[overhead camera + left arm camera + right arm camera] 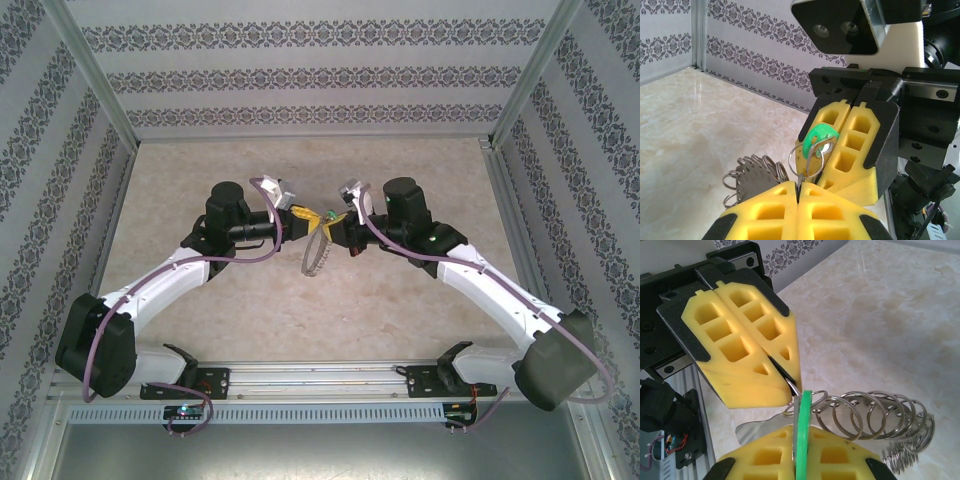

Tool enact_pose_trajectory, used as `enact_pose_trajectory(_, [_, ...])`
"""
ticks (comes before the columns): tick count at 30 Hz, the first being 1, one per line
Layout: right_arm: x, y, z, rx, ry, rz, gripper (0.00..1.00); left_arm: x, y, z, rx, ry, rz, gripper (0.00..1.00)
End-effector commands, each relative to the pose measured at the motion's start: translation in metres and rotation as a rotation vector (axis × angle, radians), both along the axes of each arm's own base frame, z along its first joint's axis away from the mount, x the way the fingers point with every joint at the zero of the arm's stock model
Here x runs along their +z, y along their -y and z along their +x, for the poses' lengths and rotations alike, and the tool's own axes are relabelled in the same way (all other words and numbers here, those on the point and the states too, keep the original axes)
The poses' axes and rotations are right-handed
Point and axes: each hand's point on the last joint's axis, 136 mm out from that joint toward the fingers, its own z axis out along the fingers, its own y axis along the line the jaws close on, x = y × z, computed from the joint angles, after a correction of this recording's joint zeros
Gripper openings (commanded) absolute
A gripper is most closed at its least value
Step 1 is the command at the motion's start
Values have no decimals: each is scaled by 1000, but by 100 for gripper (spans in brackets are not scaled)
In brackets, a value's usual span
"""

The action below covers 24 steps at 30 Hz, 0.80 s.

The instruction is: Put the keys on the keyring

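The keys are one small silver key with a green head [819,138], and my right gripper [802,436] is shut on it edge-on. The keyring [875,415] is a grey metal plate carrying several wire rings. It hangs between the two grippers above the table [318,255]. My left gripper [799,185] is shut on one ring of it. That ring [792,162] crosses the hole in the key's head. Both grippers meet tip to tip at mid-table, left gripper [297,222] facing right gripper [338,228]. Whether the ring passes through the hole I cannot tell.
The marble-patterned table [400,300] lies under the arms. Patterned walls [300,80] close off the back and both sides. An aluminium rail [320,375] with both arm bases runs along the near edge.
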Motion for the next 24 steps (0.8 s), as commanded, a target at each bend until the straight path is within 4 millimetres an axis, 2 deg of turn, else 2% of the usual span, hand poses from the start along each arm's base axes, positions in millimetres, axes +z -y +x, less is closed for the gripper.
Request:
enact_pose_trajectory(1, [21, 5, 0, 0, 67, 33, 0, 15, 1, -5, -14, 47, -19, 0])
enact_pose_trajectory(12, [15, -14, -1, 53, 45, 26, 0, 17, 1, -4, -14, 47, -23, 0])
enact_pose_trajectory(24, [8, -10, 3, 32, 39, 16, 0, 16, 2, -3, -13, 47, -23, 0])
